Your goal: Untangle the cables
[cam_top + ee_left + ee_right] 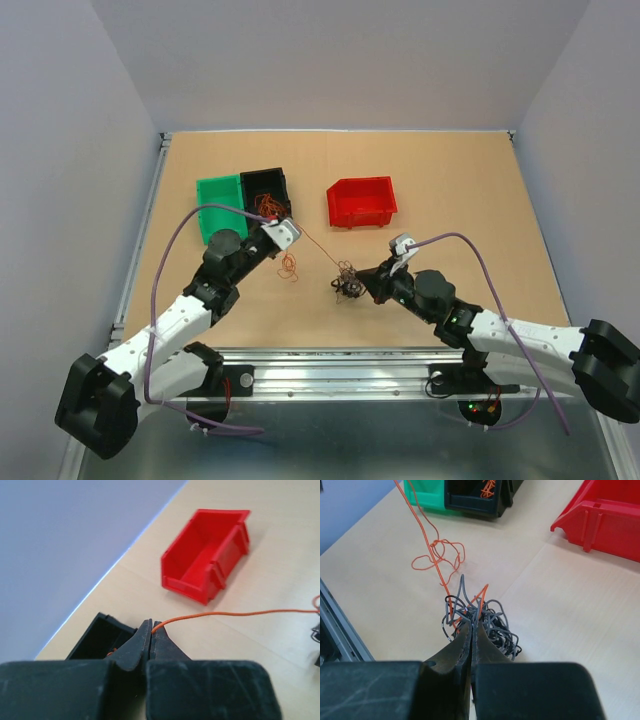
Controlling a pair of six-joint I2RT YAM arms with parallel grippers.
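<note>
Pinching an orange strand point(225, 613) taut, left pincer point(151, 630) sits near the black bin point(262, 173); right pincer point(471, 627) clamps the knot of cables point(348, 284) above the tabletop point(450, 200), central, toward the near edge.

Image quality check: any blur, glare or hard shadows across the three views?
Top external: even, soft light, no glare, but the knot is tiny and its strands hardly resolve. Left wrist: left claw blurred up close, the orange wire readable, red bin slightly soft. Right wrist: knot sharp, right claw soft, shadows faint.
</note>
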